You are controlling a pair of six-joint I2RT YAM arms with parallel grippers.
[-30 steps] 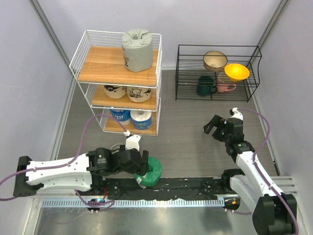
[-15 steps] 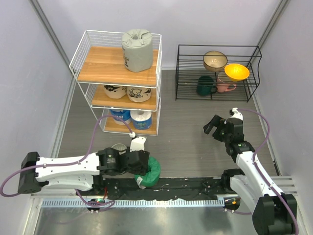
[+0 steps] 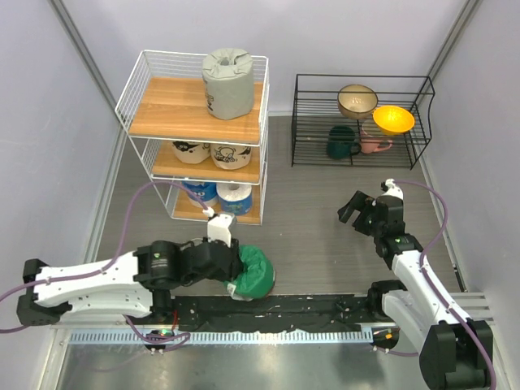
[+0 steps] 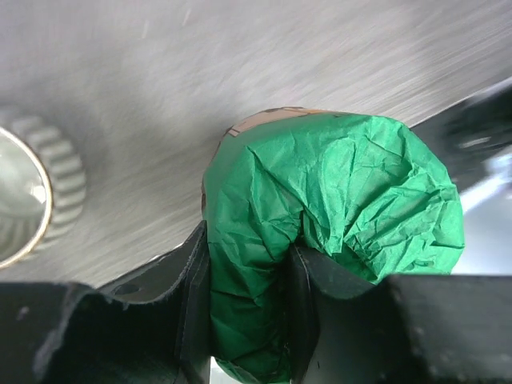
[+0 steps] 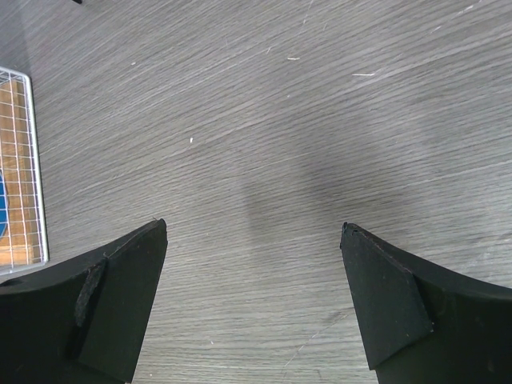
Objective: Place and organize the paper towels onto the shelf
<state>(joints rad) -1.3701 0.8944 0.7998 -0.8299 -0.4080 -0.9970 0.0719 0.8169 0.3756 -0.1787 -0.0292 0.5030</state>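
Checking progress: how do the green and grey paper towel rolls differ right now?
The green roll is off the shelf, squeezed in the left pincer; the grey roll stands free on its top board. The grip pinches the green roll in; the grey roll is untouched. Both are wrapped.

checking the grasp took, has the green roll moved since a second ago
Yes, slightly: the green roll has shifted away from the black strip at the near edge, toward the shelf.
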